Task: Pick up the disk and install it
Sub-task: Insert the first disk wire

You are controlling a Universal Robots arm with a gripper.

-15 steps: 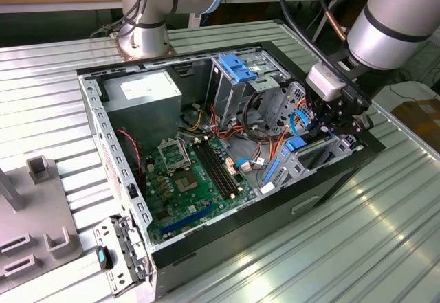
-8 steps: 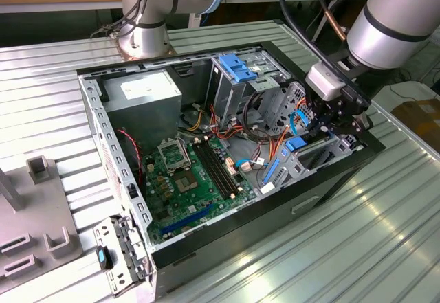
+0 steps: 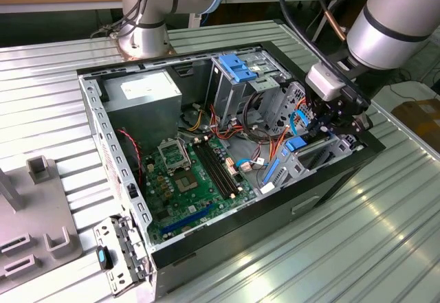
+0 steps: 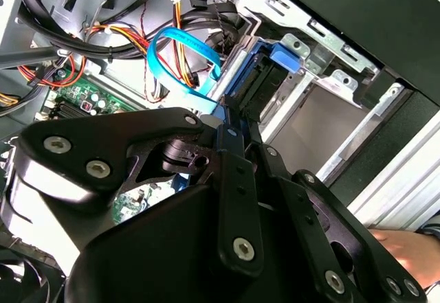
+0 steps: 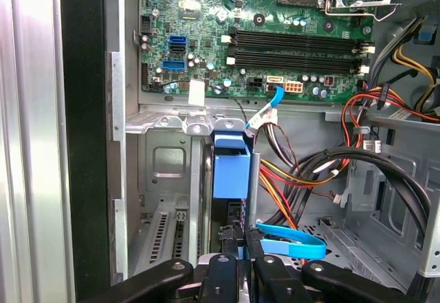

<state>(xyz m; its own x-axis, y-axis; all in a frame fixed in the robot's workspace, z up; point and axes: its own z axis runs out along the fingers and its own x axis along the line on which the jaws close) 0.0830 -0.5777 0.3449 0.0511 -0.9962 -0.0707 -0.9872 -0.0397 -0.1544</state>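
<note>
The disk (image 5: 231, 172) stands on edge in the metal drive bay (image 5: 165, 179) at the exterior view's right end of the open computer case (image 3: 227, 238), its blue rails lined up with the slot, while the tool (image 5: 242, 248) appears clamped across its outer edge to steer it home.

The tool (image 5: 238, 265) covers the near end of the disk (image 5: 230, 172).

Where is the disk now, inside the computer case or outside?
Inside: the disk stands on edge within the metal drive bay, pincer gripping its end. Seating depth: cannot tell.
</note>
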